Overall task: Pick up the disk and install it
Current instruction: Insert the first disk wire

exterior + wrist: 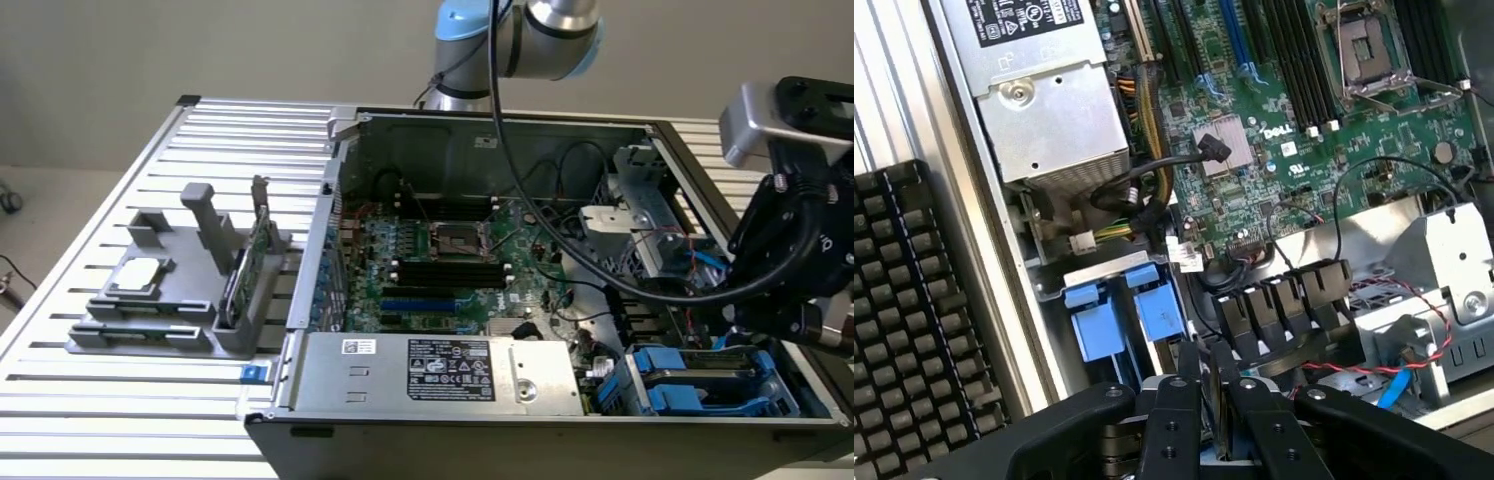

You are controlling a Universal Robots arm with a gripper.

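The disk [694, 385] sits low in the drive bay at the front corner of the open computer case [467, 118], on the exterior view's right. Its blue carrier tabs face the motherboard [441, 250]. In the wrist view the disk [1154, 315] shows two blue tabs under a pale strip. My gripper [750, 335] hangs directly over the bay on the black wrist. Seen from the wrist, the gripper [1209, 375] has its two dark fingers [1189, 385] close together, beside the blue tabs, closed on the disk's edge. The disk's body is mostly hidden under them.
A silver power supply [441, 370] fills the case's front beside the bay. Red and blue cables [1394, 380] and black connectors [1284, 305] crowd the bay's other side. A grey fixture [147, 320] at the exterior view's left holds a small silver chip [140, 275] and an upright green card [247, 265].
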